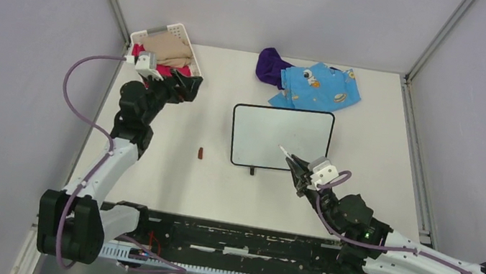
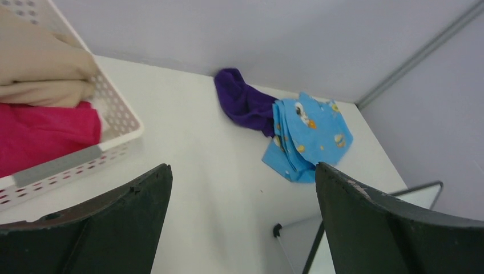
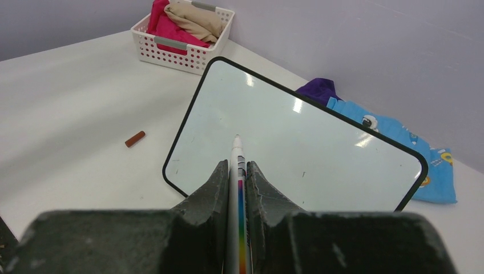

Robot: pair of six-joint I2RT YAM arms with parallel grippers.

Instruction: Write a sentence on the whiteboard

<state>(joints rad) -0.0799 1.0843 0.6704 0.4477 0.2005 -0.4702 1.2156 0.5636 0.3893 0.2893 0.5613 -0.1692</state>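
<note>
The whiteboard (image 1: pixel 281 137) stands slanted at the table's middle, black-framed; its surface shows no writing. It fills the right wrist view (image 3: pixel 308 137), and a corner shows in the left wrist view (image 2: pixel 422 196). My right gripper (image 1: pixel 296 167) is shut on a white marker (image 1: pixel 287 154) with a rainbow stripe. The marker (image 3: pixel 237 149) points over the board's near right part. I cannot tell if the tip touches. My left gripper (image 1: pixel 193 86) is open and empty (image 2: pixel 242 166) next to the basket, left of the board.
A small reddish-brown cap (image 1: pixel 201 153) lies left of the board (image 3: pixel 135 138). A white slatted basket (image 1: pixel 182 28) with beige and pink cloth stands at the back left. Blue patterned cloth (image 1: pixel 320 87) and purple cloth (image 1: pixel 271 65) lie behind the board.
</note>
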